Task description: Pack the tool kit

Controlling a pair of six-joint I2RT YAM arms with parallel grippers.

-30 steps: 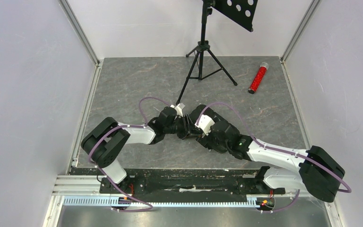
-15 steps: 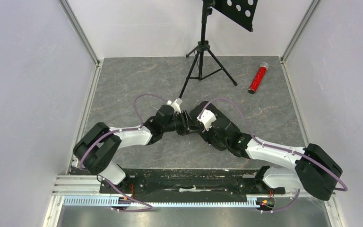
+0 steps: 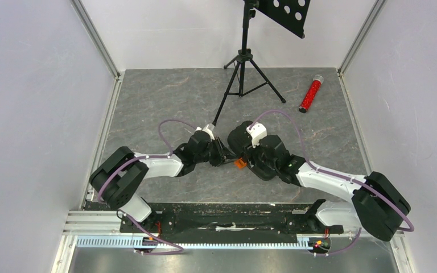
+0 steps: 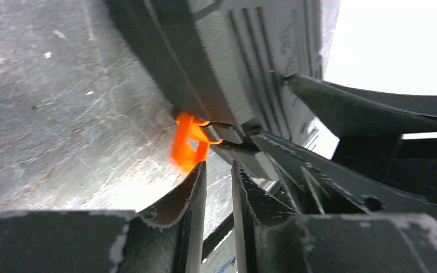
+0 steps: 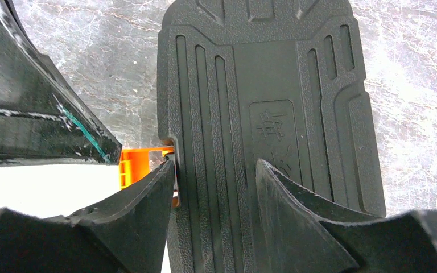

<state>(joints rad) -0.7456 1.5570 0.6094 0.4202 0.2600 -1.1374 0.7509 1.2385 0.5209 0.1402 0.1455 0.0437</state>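
The tool kit (image 5: 273,74) is a black ribbed case lying closed on the grey table, mostly hidden under my right wrist in the top view. Its orange latch (image 3: 239,164) sticks out at the case's left edge, between the two grippers. My right gripper (image 5: 215,164) hangs open over the lid, one finger at the edge by the latch (image 5: 134,162) and the other over the ribs. My left gripper (image 4: 218,166) points at the latch (image 4: 189,142) from the left. Its jaws stand a narrow gap apart with nothing between them.
A black tripod stand (image 3: 242,74) rises just behind the grippers, one leg reaching down near the left wrist. A red glittery tube (image 3: 310,94) lies at the back right. White walls close in the table on three sides.
Both grippers have narrowed. The right wrist has shifted back over the case. The left gripper has stayed about where it was, and the orange latch now shows between them.
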